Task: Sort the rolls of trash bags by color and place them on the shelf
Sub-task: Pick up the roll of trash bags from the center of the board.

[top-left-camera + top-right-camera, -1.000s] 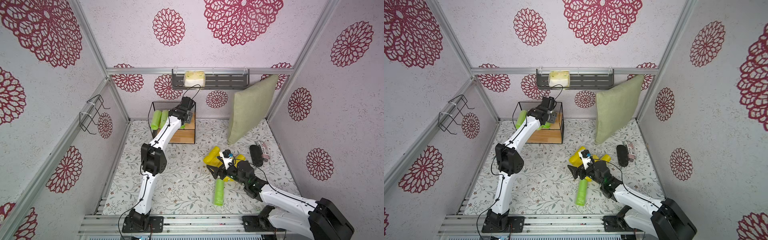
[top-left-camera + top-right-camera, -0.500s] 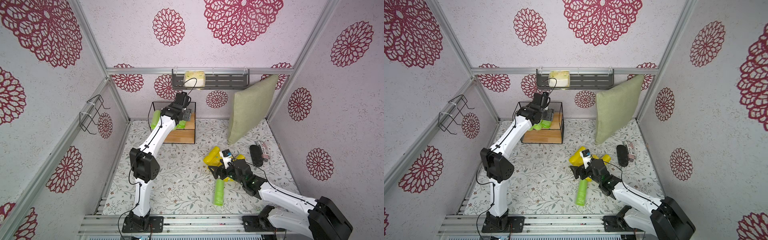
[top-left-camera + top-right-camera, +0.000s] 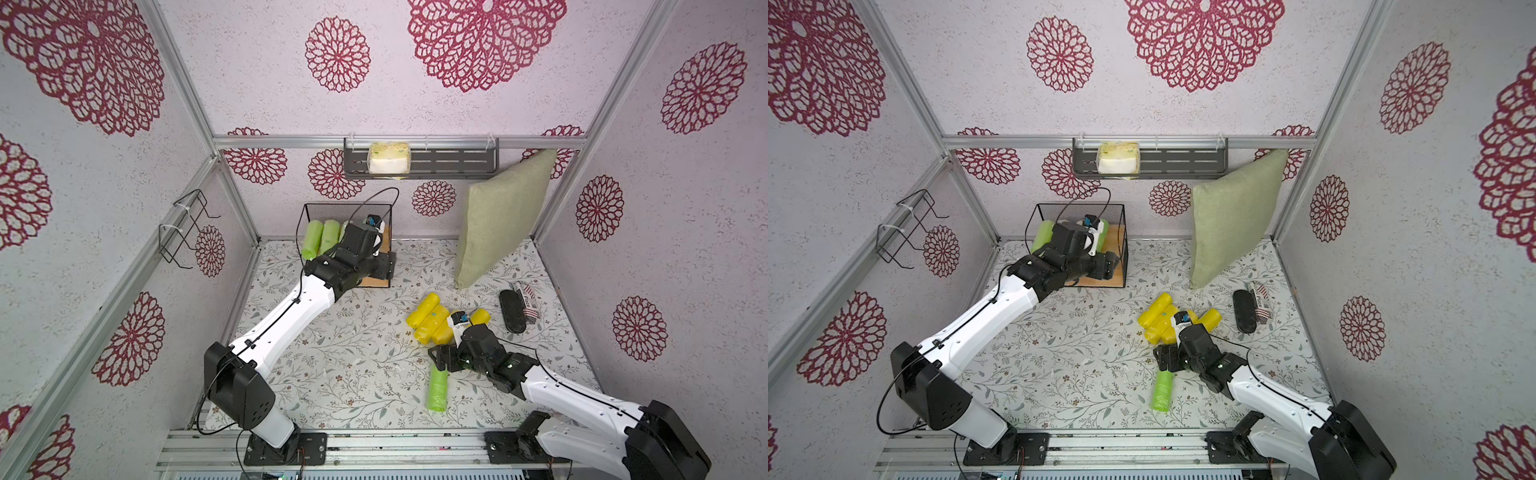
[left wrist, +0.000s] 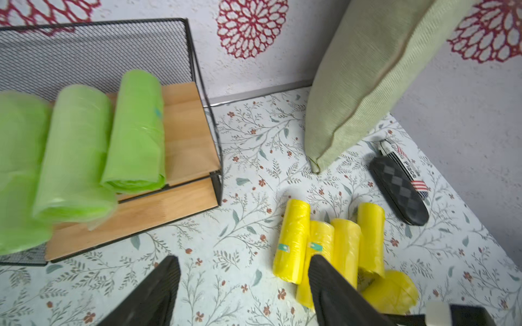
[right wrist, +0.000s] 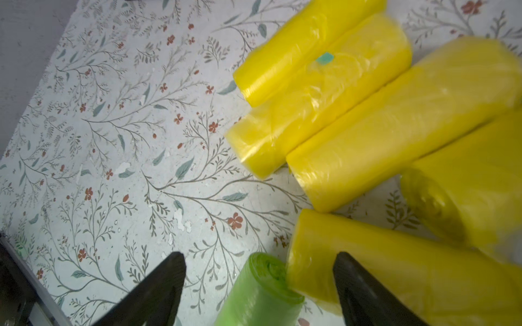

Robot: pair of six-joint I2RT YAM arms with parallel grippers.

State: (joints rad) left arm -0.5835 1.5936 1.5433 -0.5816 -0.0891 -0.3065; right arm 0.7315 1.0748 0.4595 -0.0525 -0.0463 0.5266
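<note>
Two pincers, both released and holding nothing. The right pincer [image 5: 258, 255] hangs low over the floral floor [image 5: 113, 141], its black fingers [image 5: 161, 290] spread to either side of one end of a lone lime-green roll [image 5: 260, 296]. Whether either finger touches the roll cannot be told. In a top view this roll [image 3: 437, 392] lies on the floor, its gripped-about end pointing toward the yellow rolls [image 3: 432, 320]. There are five of these in a loose cluster, three lying parallel and touching, and the nearest one is just beside the green roll's end. The left pincer [image 4: 243, 257] also has its fingers [image 4: 158, 293] wide apart, with nothing held between them. In a top view it [image 3: 384, 266] hovers just in front of the right part of the shelf [image 3: 332, 212], which stands against the back wall. On the shelf's upper board [image 4: 183, 113] three green rolls [image 4: 135, 132] lie side by side. The outermost is blurred at the frame edge, so more may lie there. The lower board [image 4: 158, 209] juts out beneath them. Further out, a pale green pillow [image 3: 503, 220] leans into the back right corner. A black case [image 3: 512, 311] lies near the yellow cluster, with a striped packet [image 3: 527, 301] touching it. On the back wall hangs a dark wall rack [image 3: 436, 160] holding a tissue pack [image 3: 388, 158].
</note>
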